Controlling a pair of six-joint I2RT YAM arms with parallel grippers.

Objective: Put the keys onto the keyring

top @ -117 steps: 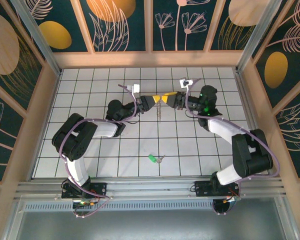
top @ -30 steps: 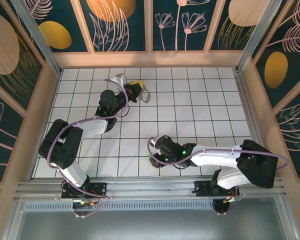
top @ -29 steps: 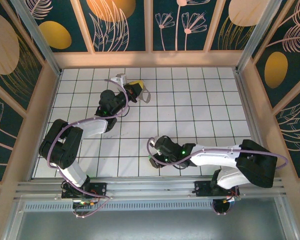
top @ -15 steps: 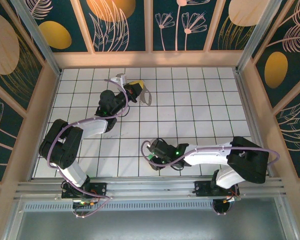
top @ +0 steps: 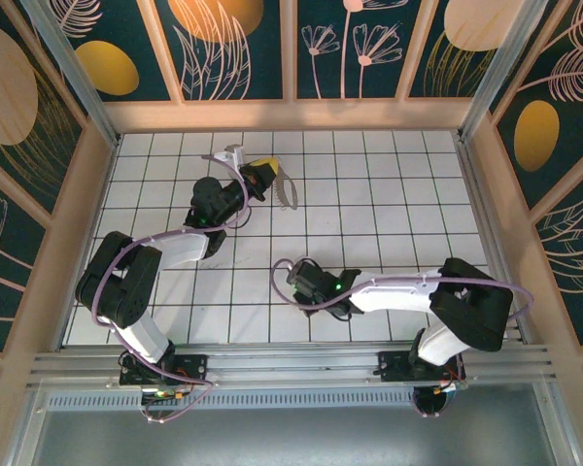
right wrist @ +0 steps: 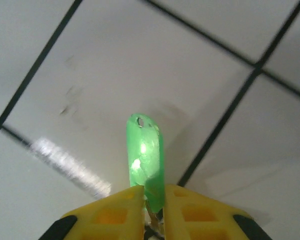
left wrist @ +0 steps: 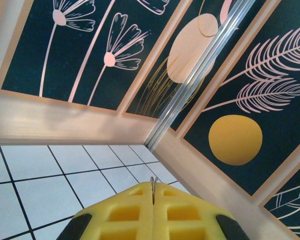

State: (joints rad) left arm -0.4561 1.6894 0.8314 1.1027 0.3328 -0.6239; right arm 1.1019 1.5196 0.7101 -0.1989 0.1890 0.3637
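The key's green plastic head [right wrist: 145, 160] sticks out from between the yellow fingers of my right gripper [right wrist: 153, 197], which is shut on it; the metal blade is hidden behind the fingers. In the top view that gripper [top: 299, 278] hovers low over the white tiles near the front middle. My left gripper [top: 263, 179] is at the back left, shut on the keyring [top: 288, 191], a thin grey loop sticking out to its right. In the left wrist view only the keyring's thin edge [left wrist: 153, 184] shows, pinched between the yellow pads of the left gripper [left wrist: 153, 187].
The white tiled floor [top: 389, 214] is boxed in by wooden walls with dark floral panels [top: 369, 49]. A metal rail [top: 291, 367] runs along the near edge by the arm bases. A corner post [left wrist: 200, 75] rises ahead of the left gripper.
My right gripper has moved towards the near edge and closed on the green key. The left gripper has tilted the keyring slightly further right.
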